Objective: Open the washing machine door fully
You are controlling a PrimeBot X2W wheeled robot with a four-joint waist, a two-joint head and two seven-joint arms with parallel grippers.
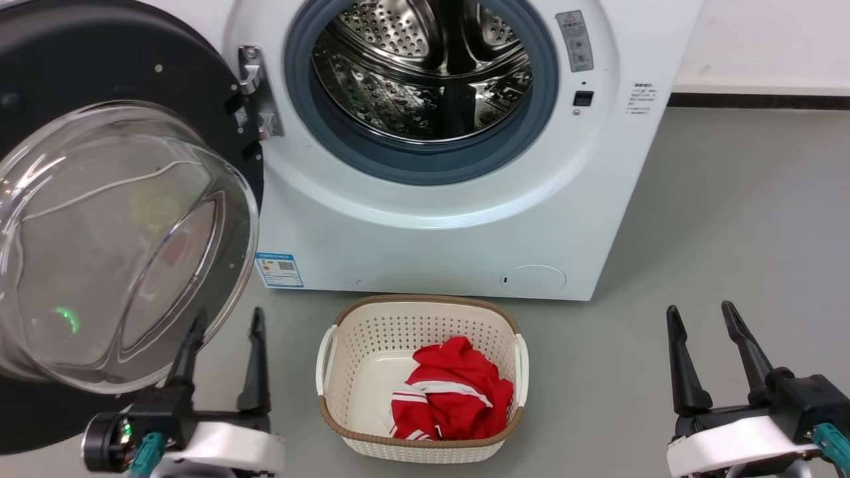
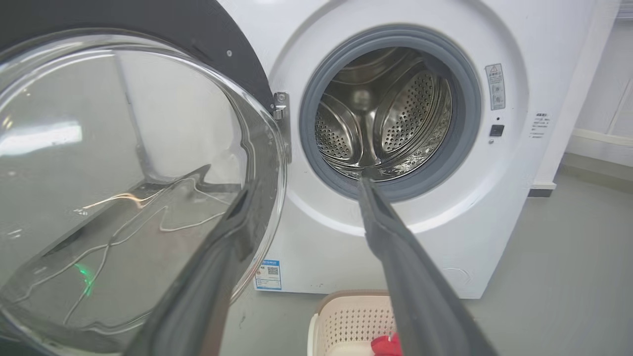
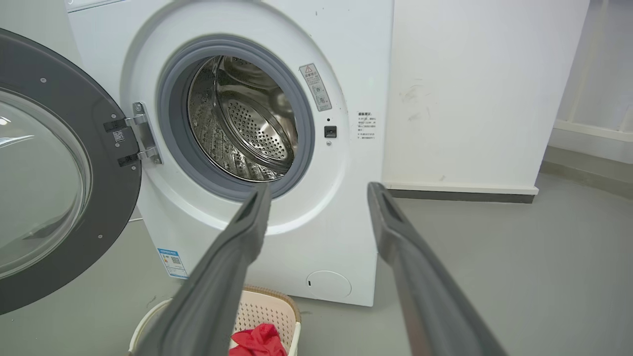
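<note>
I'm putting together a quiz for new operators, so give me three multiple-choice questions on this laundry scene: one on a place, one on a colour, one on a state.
1. Where does the basket stand?
A) on the floor in front of the washing machine
B) on a shelf
C) on top of the washing machine

2. What colour is the garment in the basket?
A) blue
B) red with white stripes
C) green

3. How is the door?
A) shut
B) swung open to the robot's left
C) taken off and lying flat

Answers:
1 A, it sits on the grey floor just below the washing machine's front.
2 B, red cloth with white stripes lies in it.
3 B, the door hangs on its hinge, leaving the drum exposed.
</note>
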